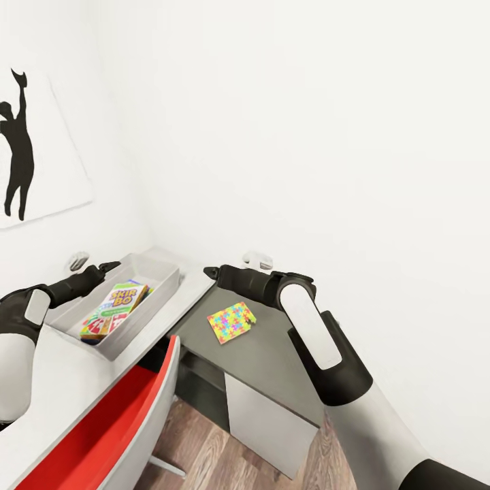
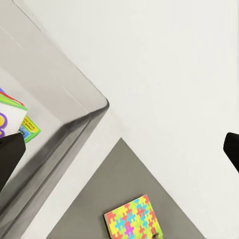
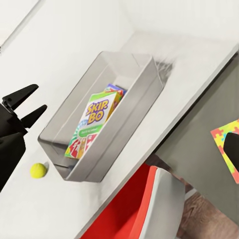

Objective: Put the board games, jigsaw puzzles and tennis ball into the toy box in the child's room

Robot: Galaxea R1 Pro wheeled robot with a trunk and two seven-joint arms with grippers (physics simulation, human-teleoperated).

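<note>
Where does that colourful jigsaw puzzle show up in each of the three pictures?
Head view: jigsaw puzzle at centre, on the dark grey cabinet.
Left wrist view: at the bottom edge.
Right wrist view: cut off at the right edge.
Shared landmark: the toy box.

Inside the toy box (image 1: 160,275), the SKIP-BO game (image 1: 116,307) covered most of a second box (image 3: 115,91) beneath it, so only blue and green edges showed and its print could not be read. The small lettering on the SKIP-BO game was too fine to make out. In the left wrist view the game (image 2: 12,119) was cut by the picture's edge, and the jigsaw puzzle (image 2: 133,219), on the dark cabinet (image 2: 107,186) below the toy box, ran off the frame. In the right wrist view the puzzle (image 3: 228,144) was partly covered by a dark finger (image 3: 232,152). In the head view the left gripper (image 1: 109,267) reached over the toy box's rim, its jaw gap too small to judge.
</note>
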